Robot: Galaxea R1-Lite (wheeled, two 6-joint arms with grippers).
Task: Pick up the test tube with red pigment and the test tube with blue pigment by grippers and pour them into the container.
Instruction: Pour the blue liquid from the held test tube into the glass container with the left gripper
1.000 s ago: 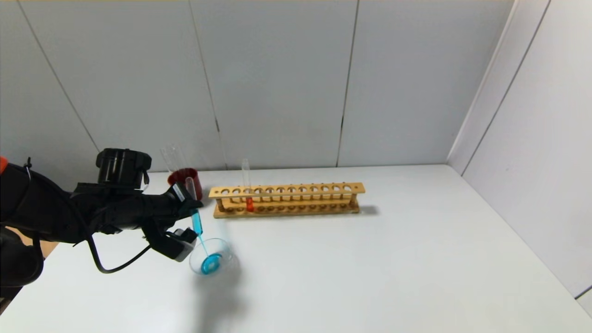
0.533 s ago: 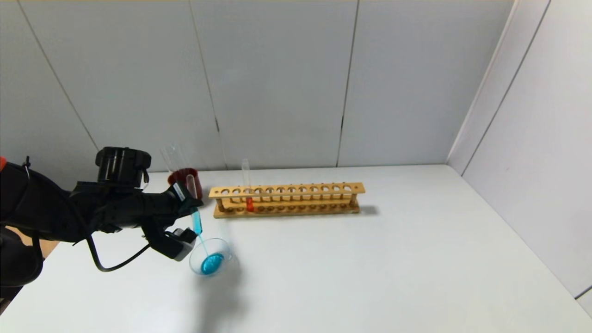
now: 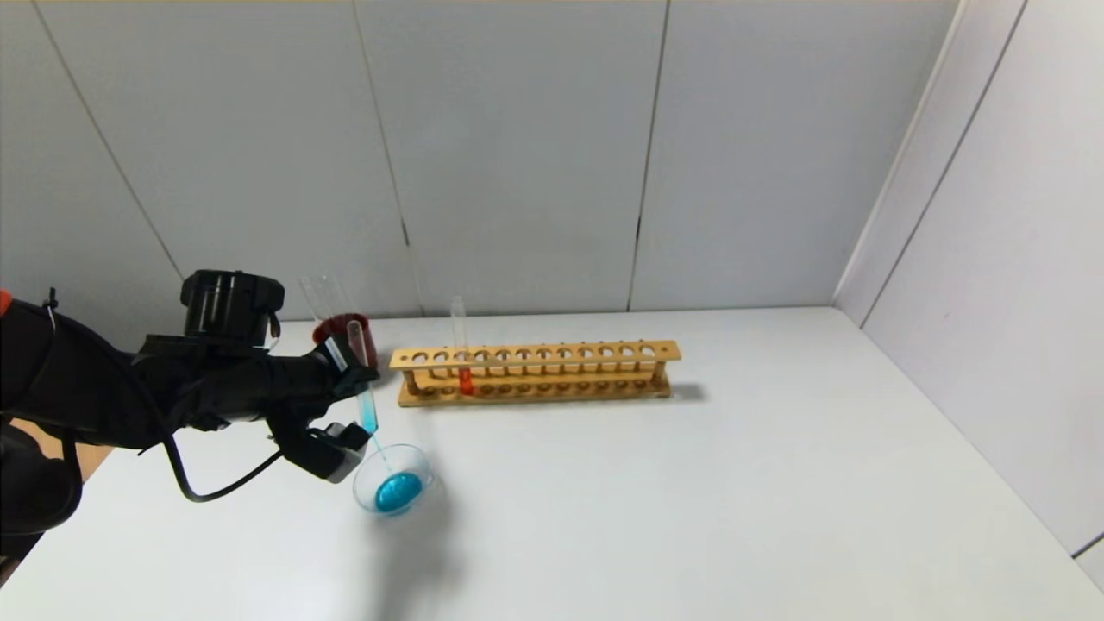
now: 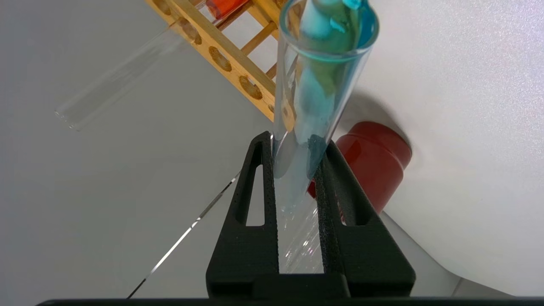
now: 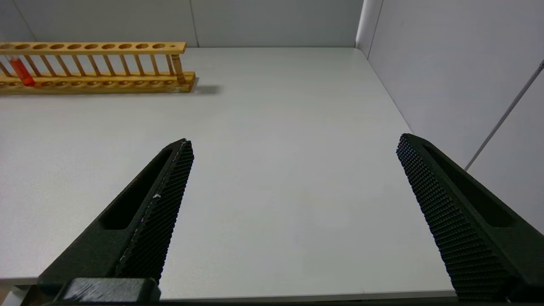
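My left gripper (image 3: 355, 373) (image 4: 295, 144) is shut on the test tube with blue pigment (image 3: 363, 390) (image 4: 316, 72), which is tipped mouth down over the container (image 3: 392, 479), a low clear beaker near the table's left front. A thin blue stream runs from the tube's mouth into a blue pool in the beaker. The test tube with red pigment (image 3: 461, 349) (image 5: 20, 71) stands upright in the wooden rack (image 3: 535, 371). My right gripper (image 5: 293, 148) hangs open above the bare table at the right, out of the head view.
A dark red cup (image 3: 345, 332) (image 4: 374, 161) with clear tubes in it stands behind my left gripper, close to the rack's left end. Grey wall panels close the back and the right side. White tabletop (image 3: 733, 483) stretches right of the beaker.
The blue column in the tilted tube has shrunk and the blue pool in the beaker has spread. The left gripper has lifted and tipped the tube slightly more.
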